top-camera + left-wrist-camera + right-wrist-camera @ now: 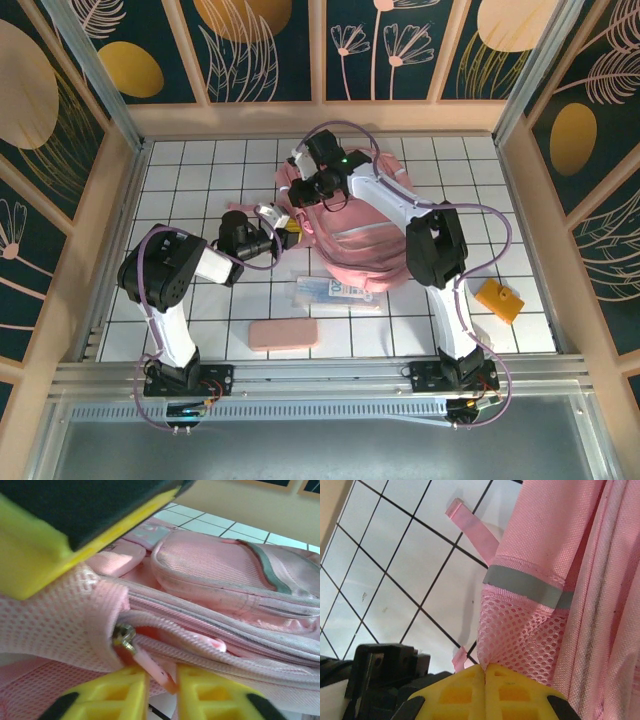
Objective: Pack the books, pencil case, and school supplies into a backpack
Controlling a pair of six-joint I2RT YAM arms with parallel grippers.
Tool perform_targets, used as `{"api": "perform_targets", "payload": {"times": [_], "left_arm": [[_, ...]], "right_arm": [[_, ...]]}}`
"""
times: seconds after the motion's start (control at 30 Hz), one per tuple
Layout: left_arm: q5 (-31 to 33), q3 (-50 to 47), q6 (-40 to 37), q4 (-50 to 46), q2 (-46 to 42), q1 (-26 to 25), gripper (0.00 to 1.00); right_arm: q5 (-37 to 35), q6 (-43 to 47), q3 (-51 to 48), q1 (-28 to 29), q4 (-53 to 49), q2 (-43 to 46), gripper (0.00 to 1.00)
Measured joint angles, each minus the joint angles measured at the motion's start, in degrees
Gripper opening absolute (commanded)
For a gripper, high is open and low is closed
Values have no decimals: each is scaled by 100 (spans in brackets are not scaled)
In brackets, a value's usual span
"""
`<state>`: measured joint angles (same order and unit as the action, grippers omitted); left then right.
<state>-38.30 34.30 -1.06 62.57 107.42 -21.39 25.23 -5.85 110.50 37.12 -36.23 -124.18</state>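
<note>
The pink backpack (pixel 360 245) lies in the middle of the table. My left gripper (pixel 287 228) is at its left side. In the left wrist view its yellow fingers (pixel 161 680) are closing on the pink zipper pull (pixel 150 667), which hangs from a metal slider (pixel 123 636). My right gripper (pixel 312 190) is at the bag's upper left, shut on pink mesh (pixel 520 630) of the backpack (pixel 580 580). The pink pencil case (pixel 283 334) lies near the front edge. A clear packet (pixel 335 292) lies just in front of the bag, and an orange block (pixel 499 300) lies to the right. The books are out of view.
A loose pink strap (pixel 472 525) lies on the white tiles (pixel 395 570). A blurred yellow and black part (pixel 55 535) sits close to the lens at the upper left of the left wrist view. Wooden walls (pixel 320 118) close in the table at the back and both sides.
</note>
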Motion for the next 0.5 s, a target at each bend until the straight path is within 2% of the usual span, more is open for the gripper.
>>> {"api": "perform_targets", "payload": {"times": [0.03, 0.13, 0.2, 0.3, 0.33, 0.37, 0.5], "left_arm": [[24, 0, 17, -9, 0, 0, 16], [114, 0, 83, 13, 0, -2, 26], [144, 0, 111, 22, 0, -13, 26], [149, 0, 146, 20, 0, -17, 16], [151, 0, 146, 22, 0, -17, 5], [155, 2, 173, 17, 0, -17, 0], [144, 2, 153, 24, 0, -15, 0]], "right_arm": [[13, 0, -50, 0, 7, 35, 0], [17, 2, -140, 0, 37, 98, 0], [15, 2, -168, 0, 42, 116, 0], [15, 4, -190, 0, 59, 120, 0], [15, 4, -201, 0, 66, 122, 0], [17, 4, -214, 0, 70, 125, 0], [-7, 2, -229, 2, 83, 127, 0]]}}
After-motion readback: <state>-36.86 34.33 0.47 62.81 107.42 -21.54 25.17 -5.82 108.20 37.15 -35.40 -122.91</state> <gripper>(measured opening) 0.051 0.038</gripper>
